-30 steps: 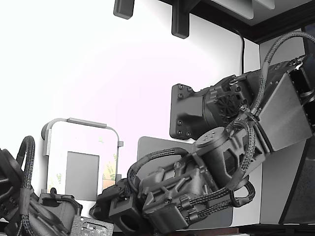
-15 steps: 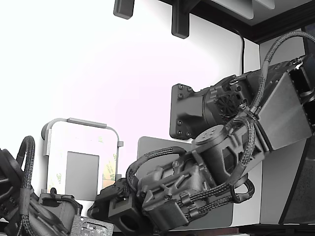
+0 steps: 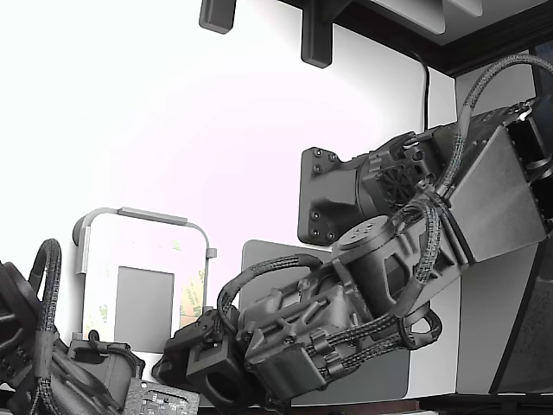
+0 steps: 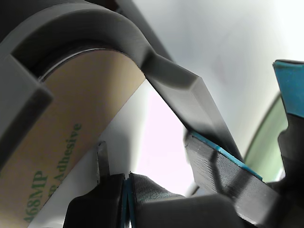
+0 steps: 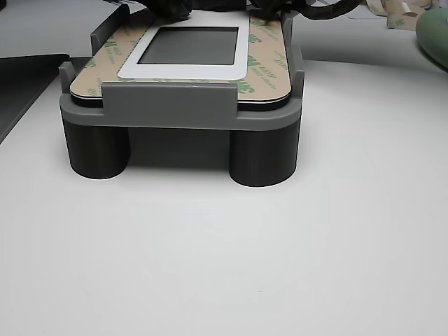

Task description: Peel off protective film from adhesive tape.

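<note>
1. Wrist view, nearest: the gripper (image 4: pixel 127 190) is sitting low in frame, its two dark fingers (image 4: pixel 152 187) pressed flat together with a thin teal pad line between them; the jaws are looking closed, and I cannot tell whether any film edge is pinched in the seam.
2. Just past the fingertips, the protective film (image 4: pixel 71 137) is lying as a tan sheet with green "Adhesive" print, flat on the plate, beside the closed tips and very near them; contact is not readable.
3. A grey fixture (image 4: pixel 95 28) is curving over the film's far corner, its rim overlapping the tan edge.
4. Other view: the film (image 5: pixel 269 66) is running as tan strips along the borders of the white plate (image 5: pixel 183 70), which is seated in the grey fixture (image 5: pixel 168 105) standing on two round legs on the white table (image 5: pixel 224 245).
5. Dark gripper parts are showing at the fixture's far edge, cropped there.
6. Exterior view: the arm (image 3: pixel 380 259) is reaching down toward the fixture (image 3: pixel 143 216) at the exterior view's left; the gripper (image 3: pixel 186 354) is low beside the film strip (image 3: pixel 192 303).
</note>
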Robot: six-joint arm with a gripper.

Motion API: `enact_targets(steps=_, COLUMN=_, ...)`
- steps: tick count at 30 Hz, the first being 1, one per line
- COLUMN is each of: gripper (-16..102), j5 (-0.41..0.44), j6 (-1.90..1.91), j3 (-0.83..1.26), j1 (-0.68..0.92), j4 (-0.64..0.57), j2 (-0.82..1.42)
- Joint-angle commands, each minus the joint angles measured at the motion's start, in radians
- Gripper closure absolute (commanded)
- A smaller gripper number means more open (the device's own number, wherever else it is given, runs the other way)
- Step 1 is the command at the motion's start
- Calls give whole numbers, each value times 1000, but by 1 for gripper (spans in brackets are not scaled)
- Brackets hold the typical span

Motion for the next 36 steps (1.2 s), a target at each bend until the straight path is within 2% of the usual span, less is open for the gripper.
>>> enact_targets(steps=1, gripper=96, j5=2, j6=3, j3=-15, j1=-8, j4=-8, j2=29)
enact_targets(steps=36, gripper=97, j5=5, j6=-11, j3=-15, j1=-6, j4=-9, j2=23)
